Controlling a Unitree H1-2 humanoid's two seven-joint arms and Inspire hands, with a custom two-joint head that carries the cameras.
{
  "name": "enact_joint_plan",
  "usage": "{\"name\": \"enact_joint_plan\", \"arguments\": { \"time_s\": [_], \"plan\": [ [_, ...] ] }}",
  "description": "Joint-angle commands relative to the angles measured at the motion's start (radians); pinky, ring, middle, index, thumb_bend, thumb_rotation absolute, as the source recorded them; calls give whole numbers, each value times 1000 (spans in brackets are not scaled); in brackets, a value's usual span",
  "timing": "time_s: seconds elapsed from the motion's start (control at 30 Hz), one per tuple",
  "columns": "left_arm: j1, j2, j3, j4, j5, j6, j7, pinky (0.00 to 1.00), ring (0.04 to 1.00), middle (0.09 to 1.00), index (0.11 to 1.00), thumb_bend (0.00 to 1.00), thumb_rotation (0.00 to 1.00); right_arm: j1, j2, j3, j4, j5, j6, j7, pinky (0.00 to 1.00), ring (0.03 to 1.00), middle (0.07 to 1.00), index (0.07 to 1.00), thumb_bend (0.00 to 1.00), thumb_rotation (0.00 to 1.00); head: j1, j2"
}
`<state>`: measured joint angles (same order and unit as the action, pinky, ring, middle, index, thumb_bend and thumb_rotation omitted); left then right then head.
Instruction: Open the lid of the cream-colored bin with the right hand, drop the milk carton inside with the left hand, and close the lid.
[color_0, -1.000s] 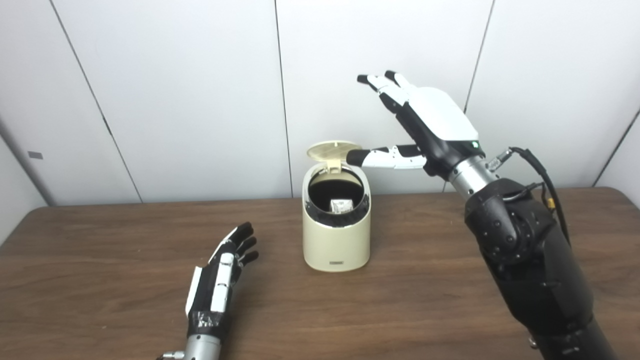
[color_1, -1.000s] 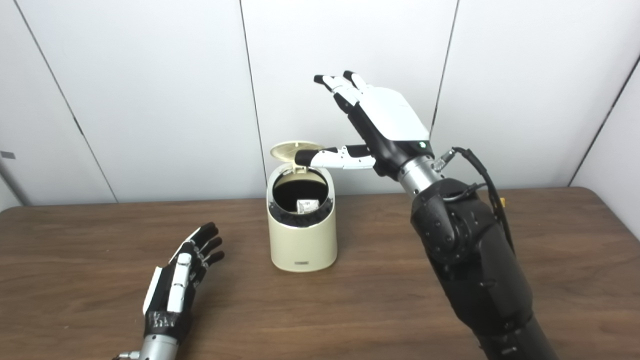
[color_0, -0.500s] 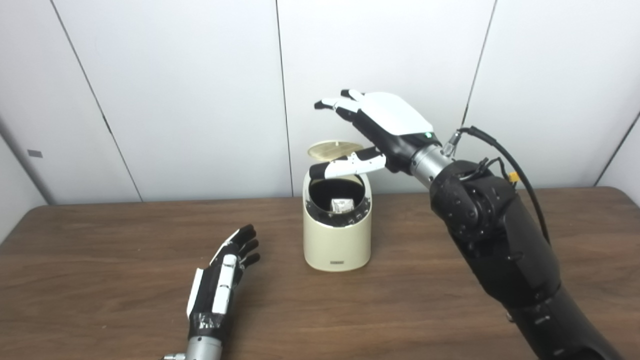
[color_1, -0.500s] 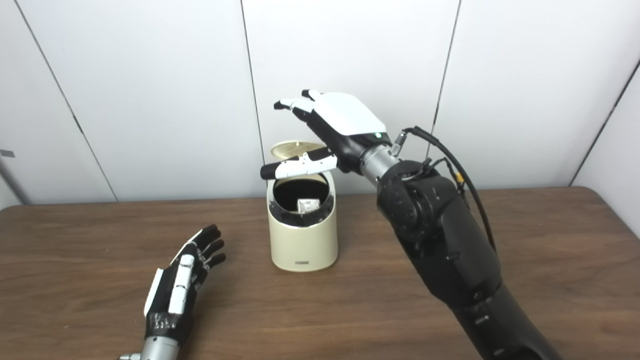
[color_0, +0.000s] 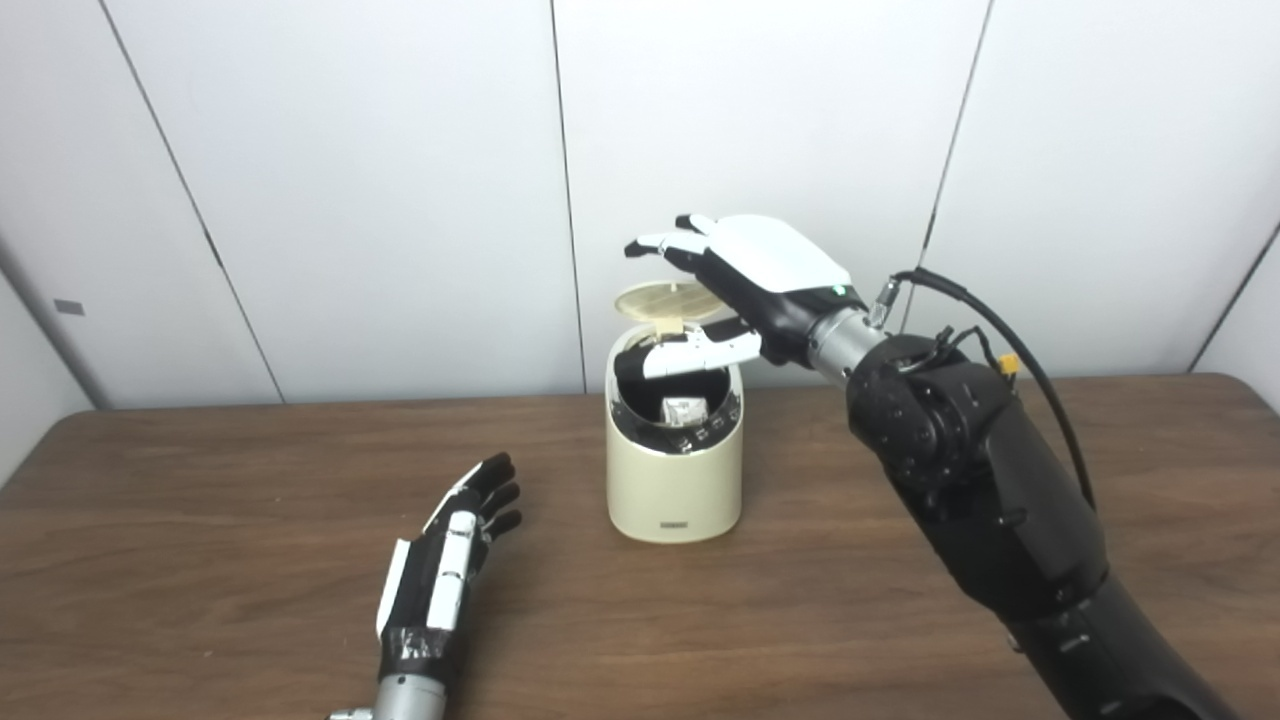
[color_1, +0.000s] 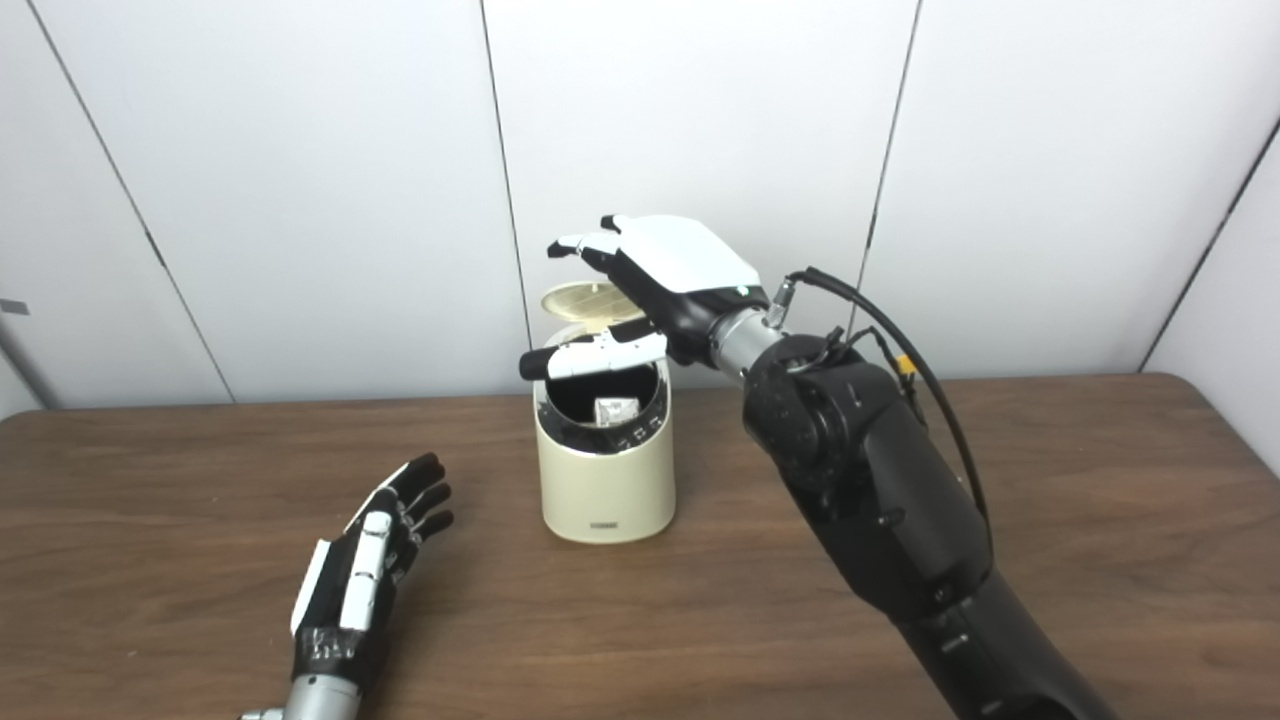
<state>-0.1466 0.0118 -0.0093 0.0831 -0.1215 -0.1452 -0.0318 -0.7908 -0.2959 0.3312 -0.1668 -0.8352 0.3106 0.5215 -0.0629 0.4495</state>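
The cream-colored bin (color_0: 675, 480) stands mid-table with its round lid (color_0: 668, 297) hinged up at the back. Inside the dark opening lies the milk carton (color_0: 685, 410), small and white. My right hand (color_0: 745, 275) hovers open just above the lid, palm down, fingers reaching over the lid's top. Its thumb stretches across the bin's mouth below the lid. I cannot tell whether the fingers touch the lid. My left hand (color_0: 445, 570) hovers open above the table to the bin's front left, holding nothing.
The brown wooden table (color_0: 900, 600) stretches wide on both sides of the bin. White wall panels (color_0: 350, 180) stand close behind the table's far edge. My right forearm crosses the space to the right of the bin.
My right hand has come down and to the left, from high beside the bin to just over the raised lid. The left hand and the bin have stayed put.
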Motion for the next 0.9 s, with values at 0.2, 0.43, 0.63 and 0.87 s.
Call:
{"name": "enact_joint_plan", "arguments": {
  "time_s": [0.2,0.43,0.63,0.87],
  "plan": [
    [-4,-1,4,-31,-3,-8,-16,841,875,880,884,474,870,0,-6,-26,-39,3,4,-14,998,970,860,847,898,946,-2,7],
    [1,1,6,-39,17,-16,-11,824,865,873,874,480,879,51,-7,-29,-64,5,-15,-33,961,941,831,824,885,925,-5,12],
    [3,1,12,-48,5,-6,-16,814,863,873,876,455,884,95,2,-37,-105,12,20,0,999,958,842,834,882,927,-9,20],
    [3,-2,13,-59,7,11,-14,815,859,867,872,469,863,139,-9,-34,-120,10,9,-4,972,955,830,830,890,969,-10,29]
  ]
}}
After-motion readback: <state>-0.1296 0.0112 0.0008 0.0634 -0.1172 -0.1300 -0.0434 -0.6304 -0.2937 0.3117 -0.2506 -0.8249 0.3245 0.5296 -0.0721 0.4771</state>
